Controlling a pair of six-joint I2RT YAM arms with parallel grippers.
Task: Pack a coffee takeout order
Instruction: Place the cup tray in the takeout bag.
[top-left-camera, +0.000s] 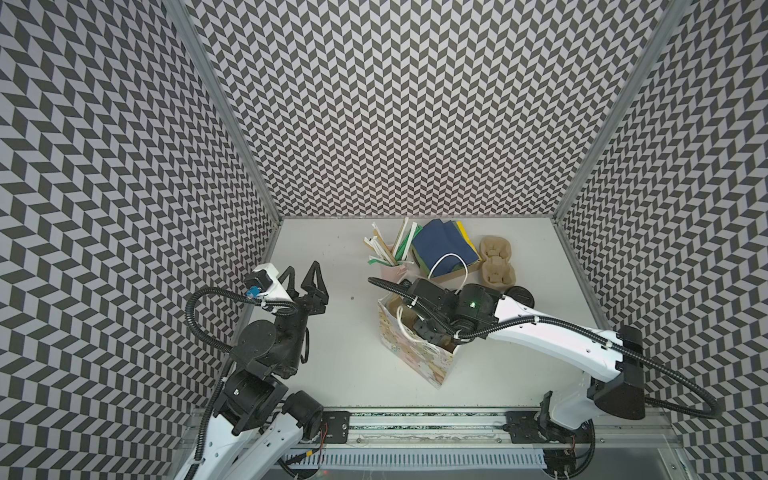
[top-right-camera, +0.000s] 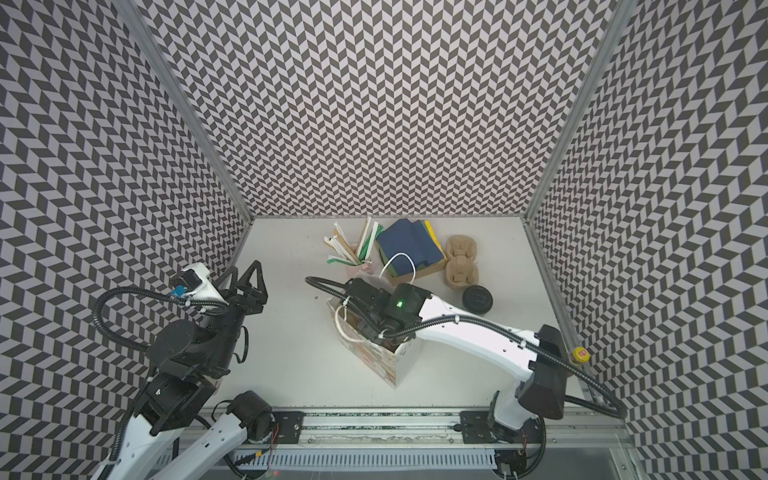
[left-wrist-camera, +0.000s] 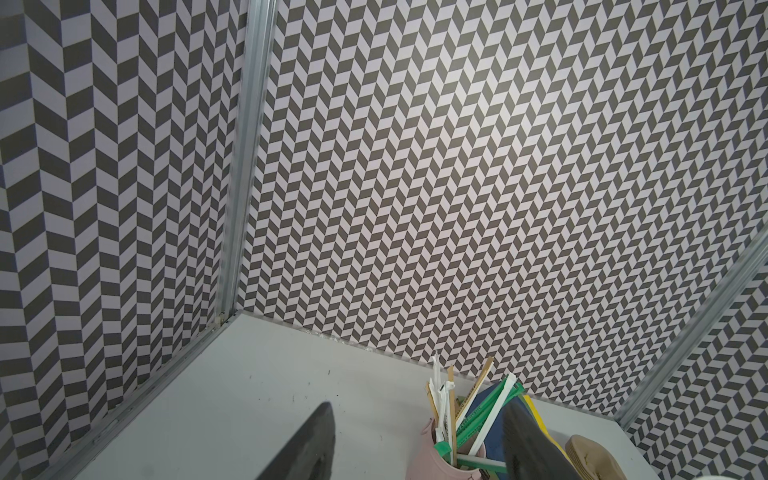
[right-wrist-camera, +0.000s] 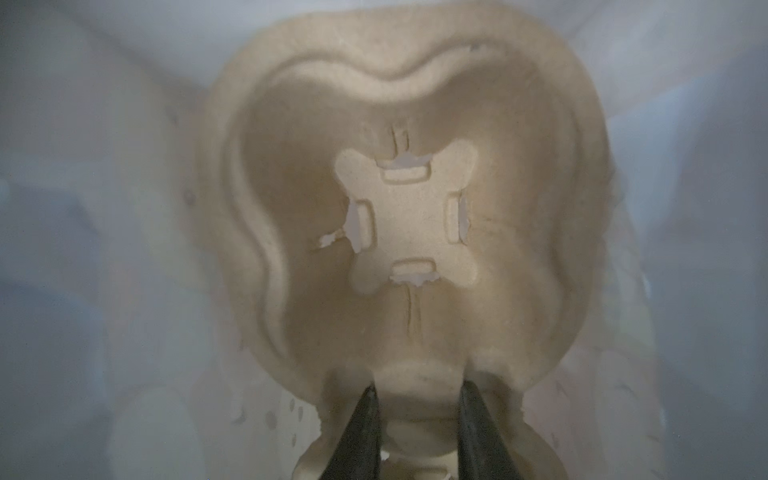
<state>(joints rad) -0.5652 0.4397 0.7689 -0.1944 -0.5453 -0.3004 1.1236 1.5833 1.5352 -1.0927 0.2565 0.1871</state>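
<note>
Black right pincer (right-wrist-camera: 419, 419): down inside the paper bag, its two fingers (right-wrist-camera: 365, 432) closed on the narrow middle bridge of the tan pulp carrier (right-wrist-camera: 415, 216), one finger pressed to each side of it
Tan pulp carrier: lies inside the bag with one cup well facing the wrist camera; the well is empty, with a cross-shaped floor and four small torn slots
Paper bag (top-left-camera: 419, 357): stands upright mid-table in both top views, patterned outside, mouth open; its pale inner walls sit close around the carrier, and the right arm's wrist fills most of the mouth
Left pincer (top-left-camera: 301, 280): raised above the table, well apart from the bag on the left arm's side; its jaws stand apart with nothing between them
Pink cup (left-wrist-camera: 432, 457): just behind the bag, holding a bunch of wrapped straws and stirrers (top-left-camera: 386, 249) in white, green and tan that fan out above its rim
Cardboard tray (top-left-camera: 455, 274): just beside the pink cup, holding a stack of napkins; the dark blue napkin (top-left-camera: 444, 243) is on top, with green and yellow edges showing under it
Spare carriers (top-left-camera: 496, 264): a tan nested stack on the table, beside the tray
Black lid (top-right-camera: 478, 299): round, on the table near the spare carriers and the right arm; whether a cup stands under it cannot be told
</note>
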